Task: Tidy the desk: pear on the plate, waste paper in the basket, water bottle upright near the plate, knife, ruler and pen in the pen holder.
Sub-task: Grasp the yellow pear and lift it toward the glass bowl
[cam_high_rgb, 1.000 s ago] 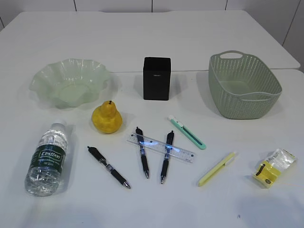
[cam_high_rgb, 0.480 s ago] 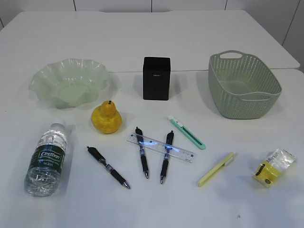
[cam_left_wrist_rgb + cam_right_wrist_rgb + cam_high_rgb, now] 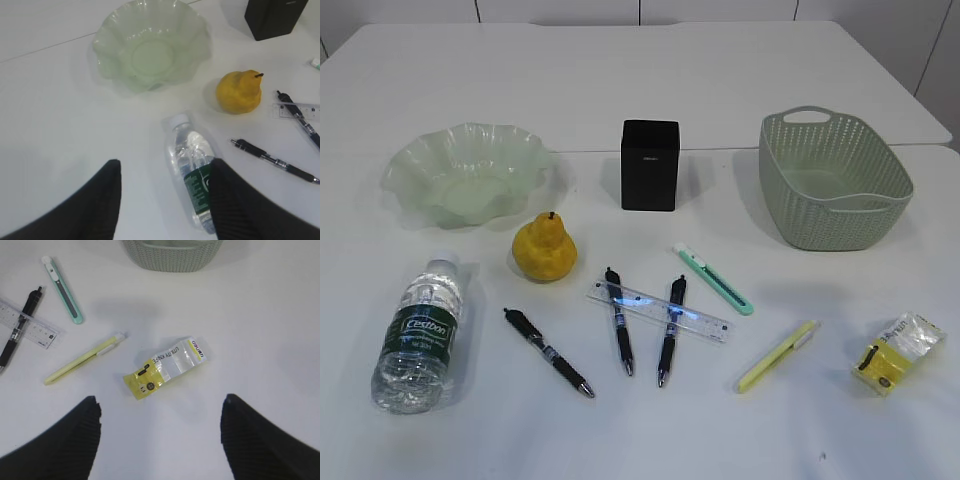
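Fingers of my left gripper (image 3: 165, 200) and right gripper (image 3: 160, 435) hang spread, empty. Under my right lies the wrapper (image 3: 169, 367), light, crinkly: pinch mid-body. Left, the bottle (image 3: 192, 170) lies flat, slick, heavier: grip its belly.

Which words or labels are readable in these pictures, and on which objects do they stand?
"UTILITY KNIFE": on the yellow wrapper.
"Cestbon": on the water bottle label.
Ruler marks: too small to read.
Pen holder logo: too blurred to read.
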`<state>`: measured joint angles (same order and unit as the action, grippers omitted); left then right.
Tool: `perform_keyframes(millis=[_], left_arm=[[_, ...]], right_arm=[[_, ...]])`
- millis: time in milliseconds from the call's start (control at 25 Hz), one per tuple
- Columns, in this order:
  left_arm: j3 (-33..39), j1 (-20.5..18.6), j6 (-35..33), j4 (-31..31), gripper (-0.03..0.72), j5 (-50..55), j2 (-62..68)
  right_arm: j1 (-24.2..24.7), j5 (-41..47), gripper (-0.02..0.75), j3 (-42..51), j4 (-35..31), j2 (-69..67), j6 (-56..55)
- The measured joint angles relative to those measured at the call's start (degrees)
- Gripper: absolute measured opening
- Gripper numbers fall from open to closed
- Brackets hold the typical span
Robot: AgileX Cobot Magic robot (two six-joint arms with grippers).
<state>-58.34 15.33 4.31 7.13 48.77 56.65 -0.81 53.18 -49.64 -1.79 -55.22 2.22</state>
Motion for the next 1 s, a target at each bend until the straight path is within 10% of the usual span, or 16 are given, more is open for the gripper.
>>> perform_keyframes(millis=[1000], left_arm=[[-44.86,13.04,0.0,1.1,0.543,11.47,57.89]], right_arm=[[0.0,1.61,0.554,-2.59,-2.42,-8.61,2.66]])
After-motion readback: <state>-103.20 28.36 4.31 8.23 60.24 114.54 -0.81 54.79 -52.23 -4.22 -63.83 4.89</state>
